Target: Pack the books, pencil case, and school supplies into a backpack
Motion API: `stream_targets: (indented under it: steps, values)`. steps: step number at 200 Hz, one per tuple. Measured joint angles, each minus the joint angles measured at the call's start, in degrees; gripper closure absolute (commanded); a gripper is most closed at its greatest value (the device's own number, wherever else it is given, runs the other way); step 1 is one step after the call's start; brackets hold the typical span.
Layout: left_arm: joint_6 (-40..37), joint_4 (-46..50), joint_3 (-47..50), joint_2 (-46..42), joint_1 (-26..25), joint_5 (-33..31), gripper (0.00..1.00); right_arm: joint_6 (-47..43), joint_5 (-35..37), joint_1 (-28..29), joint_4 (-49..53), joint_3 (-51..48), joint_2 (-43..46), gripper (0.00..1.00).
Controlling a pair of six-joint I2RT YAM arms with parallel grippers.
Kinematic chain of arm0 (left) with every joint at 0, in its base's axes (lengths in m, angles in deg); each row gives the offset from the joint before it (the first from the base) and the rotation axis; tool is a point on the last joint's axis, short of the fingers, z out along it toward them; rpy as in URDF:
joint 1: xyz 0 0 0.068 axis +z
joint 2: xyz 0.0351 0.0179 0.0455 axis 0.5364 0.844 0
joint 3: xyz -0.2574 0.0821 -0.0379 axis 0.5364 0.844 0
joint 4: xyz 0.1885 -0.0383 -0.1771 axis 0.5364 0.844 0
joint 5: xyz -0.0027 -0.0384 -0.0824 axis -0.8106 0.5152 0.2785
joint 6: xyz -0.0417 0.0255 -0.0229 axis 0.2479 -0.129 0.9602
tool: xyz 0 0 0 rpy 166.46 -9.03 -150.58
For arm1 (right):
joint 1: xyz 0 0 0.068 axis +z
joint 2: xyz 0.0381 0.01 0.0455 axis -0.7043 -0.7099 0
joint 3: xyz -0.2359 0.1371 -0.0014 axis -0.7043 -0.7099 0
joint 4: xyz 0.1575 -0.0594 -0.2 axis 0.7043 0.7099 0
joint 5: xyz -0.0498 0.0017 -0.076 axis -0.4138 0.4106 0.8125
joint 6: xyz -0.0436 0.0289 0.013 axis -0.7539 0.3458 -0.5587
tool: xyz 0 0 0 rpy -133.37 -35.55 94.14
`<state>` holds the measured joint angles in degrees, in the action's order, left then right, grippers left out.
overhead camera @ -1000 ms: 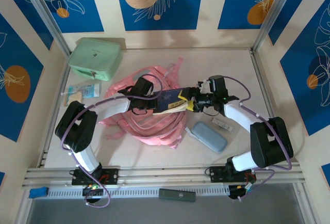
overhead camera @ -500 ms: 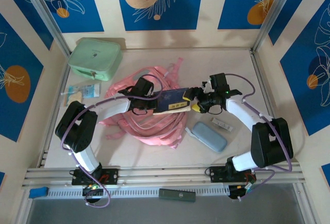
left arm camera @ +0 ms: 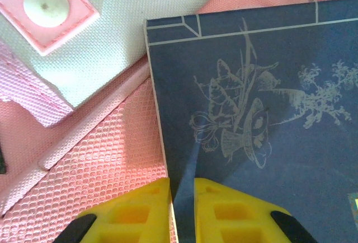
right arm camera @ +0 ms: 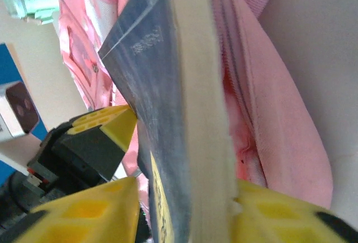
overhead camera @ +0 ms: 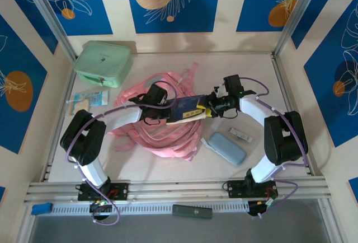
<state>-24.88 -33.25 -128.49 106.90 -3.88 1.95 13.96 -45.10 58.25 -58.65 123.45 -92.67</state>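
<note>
at the bottom of the top view a dark bar [overhead camera: 192,211] lies on the rail in front of you. just above it, lower right of centre, the grey-blue pencil case [overhead camera: 227,148] lies flat on the table, and the small whitish bar [overhead camera: 240,135] sits just beside it on the upper right, apart from it. to the left of both, the pink backpack [overhead camera: 162,134] is spread over the middle of the table with its straps loose. the dark blue books [overhead camera: 187,109] lie across the backpack's upper right part, yellow label up, between your two arms. your left gripper [overhead camera: 169,111] meets the books at their left end; in its wrist view the yellow fingers [left arm camera: 134,215] at the bottom edge are pressed close together, over the left edge of the flat cover, with pink mesh and a grey panel of the backpack on the left. your right gripper [overhead camera: 210,109] is at the books' right end; in its wrist view the books stand edge-on between its yellow fingers [right arm camera: 84,215], one against the cover and one against the cream pages, so the jaws clamp the books, with pink fabric on the right. further up on the left, some small packets [overhead camera: 89,98] lie near the table edge, and the mint-green case [overhead camera: 103,62] sits in the upper left corner.
</note>
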Motion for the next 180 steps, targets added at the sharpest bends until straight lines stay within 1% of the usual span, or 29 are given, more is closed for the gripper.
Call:
stream_targets:
  steps: [19, 37, 64, 85, 102, 124, 132, 146, 180]
  values:
    - [0.0, 0.09, -0.11, 0.0, 0.0, -0.02, 0.82, -0.9, -0.02, 0.09, 0.24, 0.0, 0.11, 0.78]
    - [0.0, 0.22, -0.13, 0.0, -0.02, -0.15, 0.8, -1.99, -0.02, 0.24, 0.33, 0.0, 0.33, 0.86]
    - [-0.35, 1.03, -0.26, -0.28, -0.15, -0.92, 0.66, -3.28, 0.09, 0.66, 0.83, 0.31, 1.44, 0.93]
    - [-1.11, 3.13, -0.28, -1.99, -0.13, -2.08, 0.54, -5.38, 0.2, 1.29, 1.92, 2.03, 2.34, 0.95]
    - [-2.45, 5.14, -0.22, -5.31, 0.11, -2.78, 0.49, -7.5, -0.11, 1.68, 2.67, 3.13, 3.76, 0.96]
    - [-7.39, 5.88, 0.04, -12.59, 1.49, -2.91, 0.4, -11.02, -0.81, 1.92, 4.42, 4.22, 6.01, 0.97]
    - [-9.9, 5.7, 0.04, -15.45, 2.45, -2.03, 0.37, -12.55, -1.18, 1.97, 5.31, 4.72, 6.71, 0.97]
    - [-13.94, 5.92, -0.44, -19.15, 4.39, 0.04, 0.34, -14.88, -1.97, 1.95, 6.82, 5.75, 7.67, 0.98]
    - [-24.92, 7.63, -4.61, -20.59, 6.71, 8.07, 0.25, -21.14, -3.78, 2.64, 10.23, 8.59, 9.86, 0.98]
